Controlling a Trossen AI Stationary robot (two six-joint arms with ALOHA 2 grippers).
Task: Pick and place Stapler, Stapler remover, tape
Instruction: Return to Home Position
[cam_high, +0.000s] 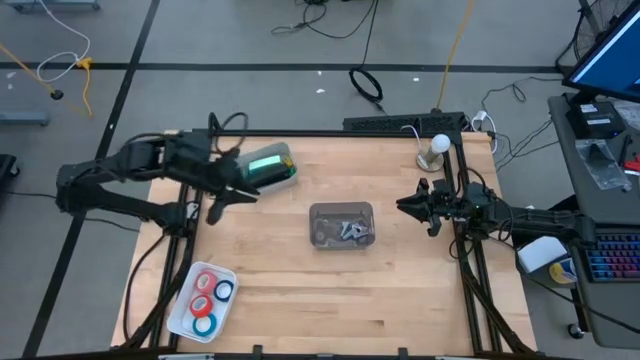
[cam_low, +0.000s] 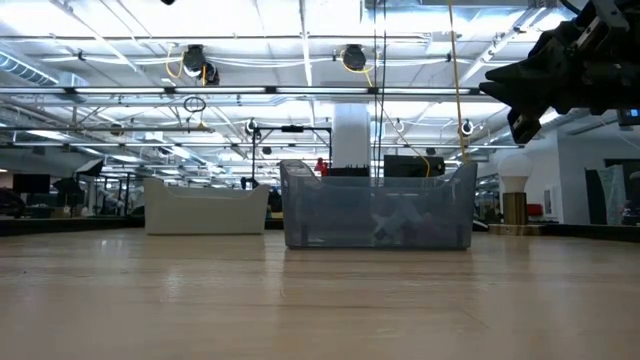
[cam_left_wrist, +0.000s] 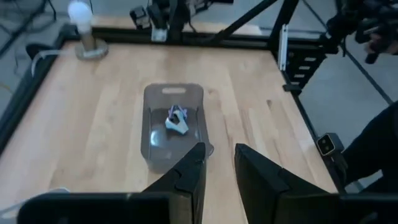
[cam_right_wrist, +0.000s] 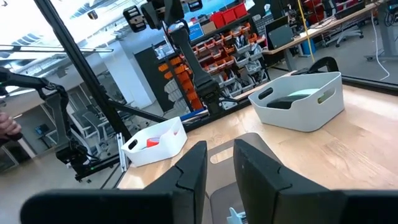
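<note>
High view: stapler lies in the white bin beside the left arm, and tape in a second white bin well apart; low view shows one white bin, not its contents. Wrist views: left gripper and right gripper narrowly parted, empty. Stapler likely stiff, smooth, hefty: pinch across mid-body.

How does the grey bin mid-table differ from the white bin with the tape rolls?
The grey bin is dark and see-through; the white bin is opaque. The grey bin holds stapler removers, the white bin tape rolls. The grey bin sits square mid-table, the white bin skewed near a corner. Both are open-topped; the left claw and right claw touch neither.
</note>
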